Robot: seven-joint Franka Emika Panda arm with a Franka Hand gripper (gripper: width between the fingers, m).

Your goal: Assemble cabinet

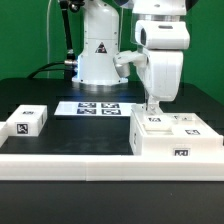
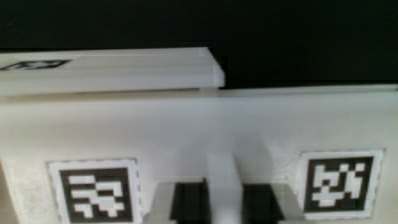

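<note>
Right, the arm is down over the cabinet box point(image 1: 175, 140), which sits on the black table point(image 1: 50, 95) at the exterior view's right, just behind the long white border rail point(image 1: 80, 165). The claw point(image 1: 153, 108) hangs upright at the top of the box, near the edge toward the exterior view's left, tips right at the surface. From the wrist, the claw point(image 2: 226, 190) shows two dark fingers point(image 2: 189, 203) a narrow way apart with a pale strip between them, and I cannot tell whether they are pinching anything. A square tag point(image 2: 95, 190) sits on one side of them and a second tag point(image 2: 338, 180) on the other, both on the white face. Beyond lies a further white piece point(image 2: 125, 70), tagged at its corner. Over at the exterior view's left, the small white block point(image 1: 28, 120) rests well apart from the box. The marker board point(image 1: 100, 107) lies flat between them, in front of the robot's base point(image 1: 98, 55)
</note>
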